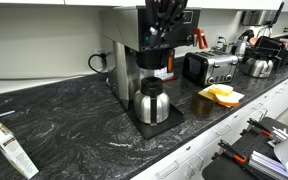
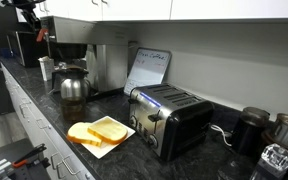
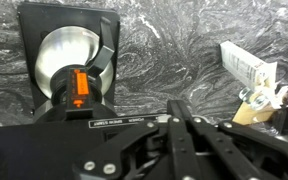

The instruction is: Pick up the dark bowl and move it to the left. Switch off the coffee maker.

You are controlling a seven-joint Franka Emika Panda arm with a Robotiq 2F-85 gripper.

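Note:
The coffee maker [image 1: 134, 55] is a tall steel brewer on the dark marble counter, with a steel carafe [image 1: 151, 102] on its base. It also shows in an exterior view [image 2: 89, 62]. My gripper [image 1: 167, 18] hangs just in front of its upper part. In the wrist view the fingers [image 3: 175, 104] are pressed together with nothing between them, just right of the orange-labelled handle [image 3: 81, 88]. The dark bowl [image 1: 201, 104] is a small brown shape between the carafe and the plate. It is hidden in the wrist view.
A white plate with a yellow item [image 1: 222, 95] [image 2: 100, 131] lies beside a chrome toaster [image 1: 209, 68] [image 2: 171, 118]. A white carton [image 1: 11, 147] [image 3: 249, 64] lies on the counter. Steel pots [image 1: 259, 66] stand further along. Closed drawers [image 1: 259, 150] run along the counter's front.

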